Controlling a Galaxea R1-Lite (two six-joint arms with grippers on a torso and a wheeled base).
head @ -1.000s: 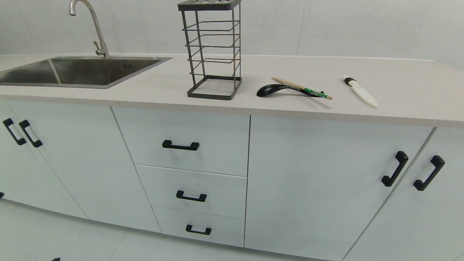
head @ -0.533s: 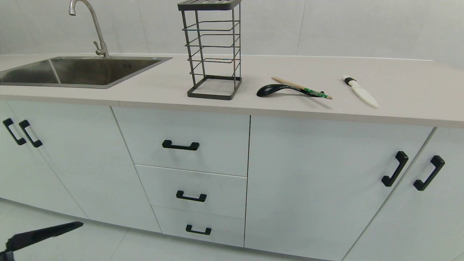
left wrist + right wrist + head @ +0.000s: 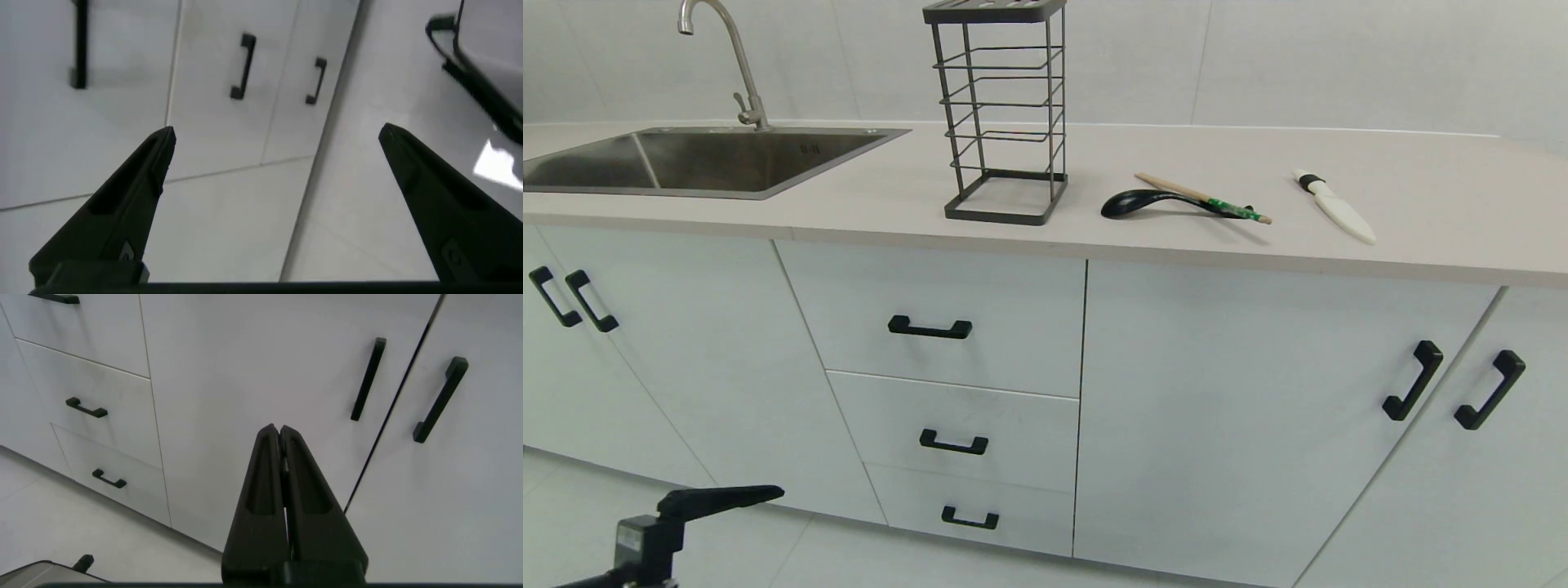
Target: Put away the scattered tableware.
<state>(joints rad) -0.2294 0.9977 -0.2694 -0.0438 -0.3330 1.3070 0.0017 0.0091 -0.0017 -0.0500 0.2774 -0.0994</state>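
The left gripper [image 3: 275,135] hangs low in front of the cabinet fronts, its two tapered matte-black fingers spread wide apart with nothing between them. In the right wrist view the right gripper [image 3: 279,433] has its black wedge-shaped fingers pressed flat together, empty, facing a smooth white cabinet door [image 3: 245,367] with a straight black bar handle [image 3: 368,380].

All the tableware lies on the pale matte counter [image 3: 849,196], well above the left gripper and off to its right. The glossy black spoon [image 3: 1143,202] has a rounded bowl and a curved handle, and a slim wooden chopstick [image 3: 1201,198] with a green patterned band lies across that handle. Farther right still, apart from both, is a white knife [image 3: 1335,208] with a smooth tapered shape and a black band near one end.

Closer to the left gripper's side, just beside the spoon's bowl, a tall box-shaped rack [image 3: 1001,114] of thin dark wire stands upright. A brushed-steel sink [image 3: 686,159] with a curved metal faucet [image 3: 727,57] is set into the counter almost directly above the left gripper
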